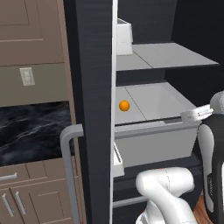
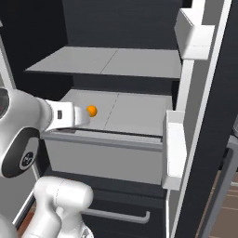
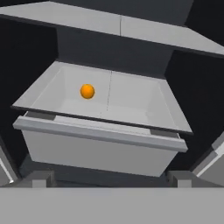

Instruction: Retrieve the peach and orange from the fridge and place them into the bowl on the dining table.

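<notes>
- The fridge [image 1: 94, 109] stood open, its black door edge and grey bar handle [image 1: 70, 170] near the camera in the left base view; grey-white shelves ran across the dark inside, an upper shelf [image 2: 111, 62] over a lower shelf [image 3: 131, 98], with a pale drawer front [image 3: 96, 151] just beneath the lower one.
- The white arm reached in from the front at about the height of the lower shelf; the tool [image 3: 111, 183] faced straight into the fridge, its two dark tips spread as wide as they go, with nothing between them.
- The orange [image 3: 87, 91] sat alone on the lower shelf, left of the shelf's centre seam; it lay ahead of the tool, deeper in and off to the left, well apart from both tips; being round, it had no long axis to line up with; the coming reach probably called for a forward move with a leftward shift.
- The peach could not be made out on either shelf.
</notes>
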Tool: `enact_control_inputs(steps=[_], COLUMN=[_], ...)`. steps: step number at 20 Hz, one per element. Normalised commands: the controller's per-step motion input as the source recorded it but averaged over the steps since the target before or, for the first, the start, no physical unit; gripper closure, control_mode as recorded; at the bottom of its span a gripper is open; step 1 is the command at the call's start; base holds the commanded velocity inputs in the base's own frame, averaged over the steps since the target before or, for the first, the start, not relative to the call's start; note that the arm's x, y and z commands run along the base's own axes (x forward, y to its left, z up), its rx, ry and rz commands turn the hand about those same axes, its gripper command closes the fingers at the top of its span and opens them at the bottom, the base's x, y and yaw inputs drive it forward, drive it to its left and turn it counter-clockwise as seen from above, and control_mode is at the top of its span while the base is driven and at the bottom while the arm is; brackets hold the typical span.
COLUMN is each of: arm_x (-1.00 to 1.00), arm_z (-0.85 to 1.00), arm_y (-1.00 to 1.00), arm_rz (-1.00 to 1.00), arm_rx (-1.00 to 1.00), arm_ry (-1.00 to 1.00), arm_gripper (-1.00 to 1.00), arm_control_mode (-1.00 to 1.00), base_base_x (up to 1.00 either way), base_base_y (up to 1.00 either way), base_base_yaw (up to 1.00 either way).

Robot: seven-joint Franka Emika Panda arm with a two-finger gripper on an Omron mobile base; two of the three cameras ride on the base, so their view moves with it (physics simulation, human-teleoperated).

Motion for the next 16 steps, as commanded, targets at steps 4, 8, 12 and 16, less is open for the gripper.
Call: enact_control_inputs(steps=[4, 8, 12, 16], arm_x=[0.27, 0.23, 0.04, 0.18], arm_z=[-0.27, -0.47, -0.47, -0.51], arm_y=[0.35, 0.19, 0.00, 0.00], arm_rz=[0.01, 0.04, 0.01, 0.00], arm_rx=[0.00, 0.00, 0.09, 0.17], arm_ry=[0.32, 0.08, -0.06, -0.16], arm_gripper=[-1.00, -1.00, -1.00, -1.00], arm_control_mode=[-1.00, -1.00, -1.00, -1.00], base_base_x=[0.00, 0.00, 0.00, 0.00], base_base_y=[0.00, 0.00, 0.00, 0.00], base_base_yaw=[0.00, 0.00, 0.00, 0.00])
